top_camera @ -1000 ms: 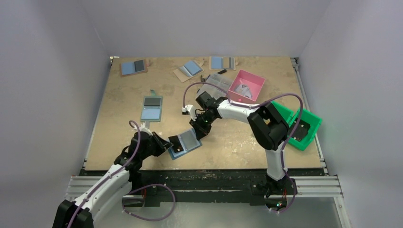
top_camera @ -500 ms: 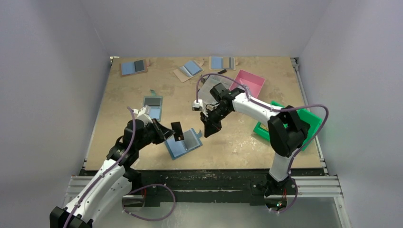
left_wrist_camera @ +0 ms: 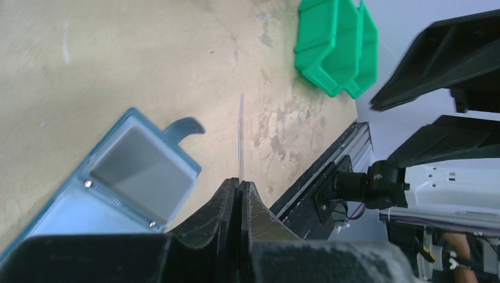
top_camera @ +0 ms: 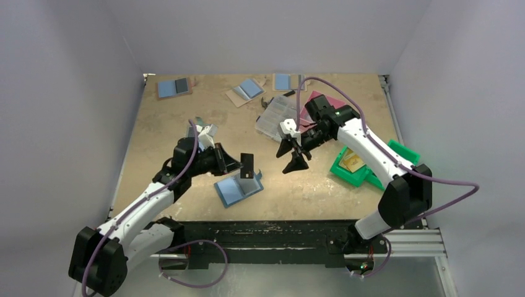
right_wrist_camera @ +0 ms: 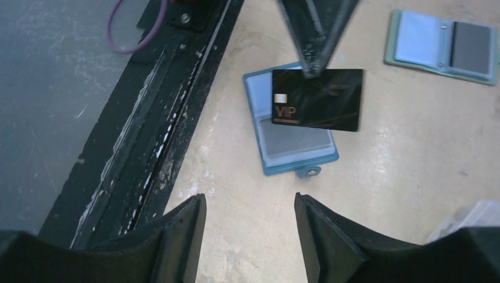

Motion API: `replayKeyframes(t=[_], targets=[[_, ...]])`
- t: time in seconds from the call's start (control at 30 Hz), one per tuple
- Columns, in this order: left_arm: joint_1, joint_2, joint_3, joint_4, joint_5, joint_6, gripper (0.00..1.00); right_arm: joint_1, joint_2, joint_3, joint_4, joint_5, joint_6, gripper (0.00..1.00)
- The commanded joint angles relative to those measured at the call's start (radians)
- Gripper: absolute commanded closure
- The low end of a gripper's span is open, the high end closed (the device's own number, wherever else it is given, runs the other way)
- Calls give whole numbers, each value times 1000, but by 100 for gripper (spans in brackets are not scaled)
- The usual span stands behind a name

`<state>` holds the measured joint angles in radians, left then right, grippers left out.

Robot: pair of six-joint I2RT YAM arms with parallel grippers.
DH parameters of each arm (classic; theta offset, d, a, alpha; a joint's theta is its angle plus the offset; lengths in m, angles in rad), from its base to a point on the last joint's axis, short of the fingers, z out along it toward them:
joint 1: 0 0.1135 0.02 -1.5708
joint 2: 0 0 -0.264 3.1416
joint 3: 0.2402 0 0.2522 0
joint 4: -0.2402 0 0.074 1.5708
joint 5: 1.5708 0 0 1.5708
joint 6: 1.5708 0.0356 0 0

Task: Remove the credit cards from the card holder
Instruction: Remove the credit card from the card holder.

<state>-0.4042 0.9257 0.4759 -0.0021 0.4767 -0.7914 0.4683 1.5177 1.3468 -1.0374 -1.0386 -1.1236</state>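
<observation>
Pale walls [top_camera: 68, 93] close in three sides of a scuffed tan surface [top_camera: 161, 124], whose near edge carries a black rail [top_camera: 266, 232] and the two arm bases. Along the far edge lie spare blue holders [top_camera: 174, 86]. A clear plastic box [top_camera: 277, 114] and a pink bin [top_camera: 328, 101] sit right of centre, with green bins [top_camera: 344, 174] at the right edge. Something yellowish sits in one of the green bins, though the top view is too coarse to say what. The card holder [top_camera: 235, 189] lies open and flat near the front centre, blue half and grey half up, its tab curling off one edge. Just above it the left end effector [top_camera: 234, 166] is pressed together on one edge of a black credit card [top_camera: 247, 164] marked VIP in gold, holding it upright and clear of the holder. The right end effector [top_camera: 291, 156] hangs to the right of the card, fingers spread, gripping nothing, its camera facing the card. The step in hand looks like extraction, done for this card, which is out of its pocket but not yet put anywhere. Next it probably needs setting down aside or passing across, with a steady pinch, since so thin a card held by one edge can swivel. After that the holder's pockets want checking for more.
</observation>
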Motion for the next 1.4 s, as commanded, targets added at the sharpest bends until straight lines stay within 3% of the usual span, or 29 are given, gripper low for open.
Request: replayKeyframes(t=[0.0,0.17,0.27,0.53,0.83,0.93,1.0,1.03,1.07,1.13,1.2,1.27,1.37], targets=[[-43,61,150,18,71,166,100,12,81,90,-177,-67,-275,35],[-128,69,179,29,43,286,100,12,148,153,-198,-106,-246,34],[-165,77,181,48,42,333,100,2,135,129,-114,-69,-136,34],[-216,143,221,84,48,367,100,-4,134,90,8,-41,47,35],[-252,206,254,109,37,384,100,46,185,81,-5,-51,94,42],[-257,218,264,112,34,391,100,55,202,97,-18,-53,103,59],[-256,217,269,106,12,397,100,54,221,118,-43,-44,102,96],[-256,215,277,89,-7,396,100,55,228,130,-58,-41,98,100],[-255,212,292,53,-31,403,92,52,230,142,-67,-33,97,100],[-254,201,334,-78,-124,440,63,40,216,152,-75,21,101,100],[-248,167,356,-158,-204,479,42,16,181,141,-70,94,106,100],[-234,113,349,-194,-275,510,26,-35,135,131,-88,144,102,100],[-199,36,318,-219,-324,554,17,-144,110,141,-215,189,17,100]])
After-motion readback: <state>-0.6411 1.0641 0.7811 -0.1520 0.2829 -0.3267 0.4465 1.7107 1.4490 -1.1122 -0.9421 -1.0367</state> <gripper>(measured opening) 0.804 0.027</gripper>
